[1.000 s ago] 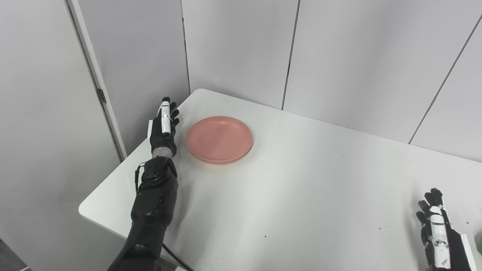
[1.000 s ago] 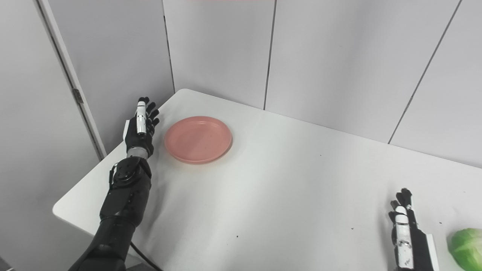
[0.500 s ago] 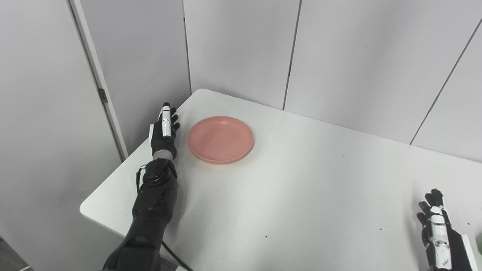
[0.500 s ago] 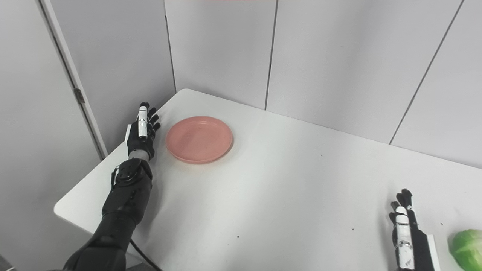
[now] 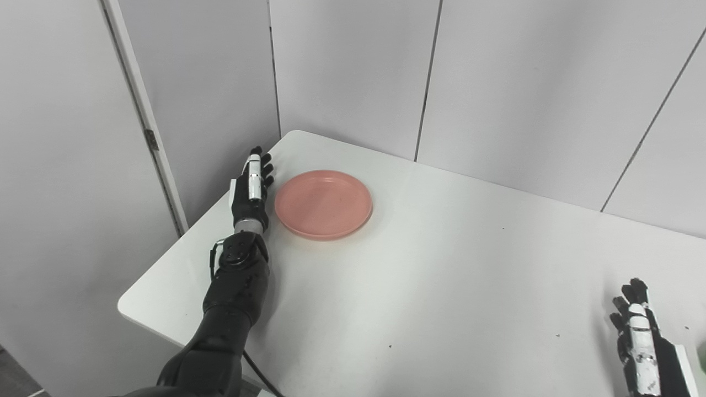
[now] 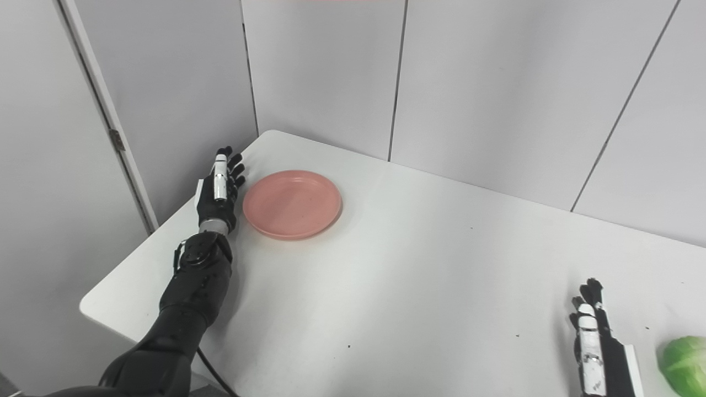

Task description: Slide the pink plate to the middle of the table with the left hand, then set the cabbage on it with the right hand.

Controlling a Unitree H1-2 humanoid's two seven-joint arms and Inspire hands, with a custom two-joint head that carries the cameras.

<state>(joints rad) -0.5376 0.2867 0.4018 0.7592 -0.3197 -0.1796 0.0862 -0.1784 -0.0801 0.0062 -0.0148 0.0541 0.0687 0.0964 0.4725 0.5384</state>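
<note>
In the left eye view I've set my left hand (image 5: 251, 187) edge-on, fingers straight and empty, just beside the pink plate (image 5: 323, 204), ready to push it toward the table (image 5: 441, 286) middle. In the right eye view my right hand (image 6: 595, 342) waits empty, fingers extended, just beside the cabbage (image 6: 684, 358), well apart from the plate.

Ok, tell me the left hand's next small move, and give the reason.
Probably press sideways into the plate's left rim and begin pushing it rightward. The left hand stands open, edge-on, right beside the pink plate, which sits near the table's far-left corner, not the middle. The cabbage waits by the right hand.
</note>
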